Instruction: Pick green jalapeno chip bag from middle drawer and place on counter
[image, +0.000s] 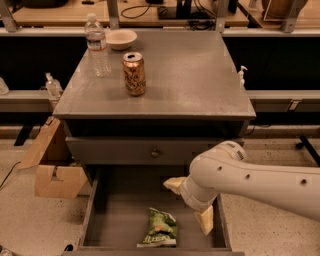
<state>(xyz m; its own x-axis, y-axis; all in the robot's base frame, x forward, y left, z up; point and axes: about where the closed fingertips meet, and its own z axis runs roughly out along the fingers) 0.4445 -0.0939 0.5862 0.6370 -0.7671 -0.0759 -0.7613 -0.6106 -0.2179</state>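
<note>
The green chip bag (159, 229) is seen lying flat on the bottom of the pulled-out drawer (117, 215), near its front edge and a little right of centre. The claw (189, 206) is held within the drawer space, just to the right of the bag and apart from it. Its two cream fingers (175, 184) are spread wide, one pointed left toward the back of the drawer, the other pointed down beside the right wall. The white arm (260, 182) is brought in from the right edge of the view, across the drawer's right wall. Above the open drawer, a shut drawer front (115, 150) with a small round knob (155, 152) is seen. On the grey desk (195, 75) a gold-brown can (134, 73) is stood upright left of the middle, with a water bottle (97, 45) and a pale bowl (121, 38) set behind it near the back left corner. A cardboard box (52, 172) is placed on the speckled ground to the left of the cabinet.
</note>
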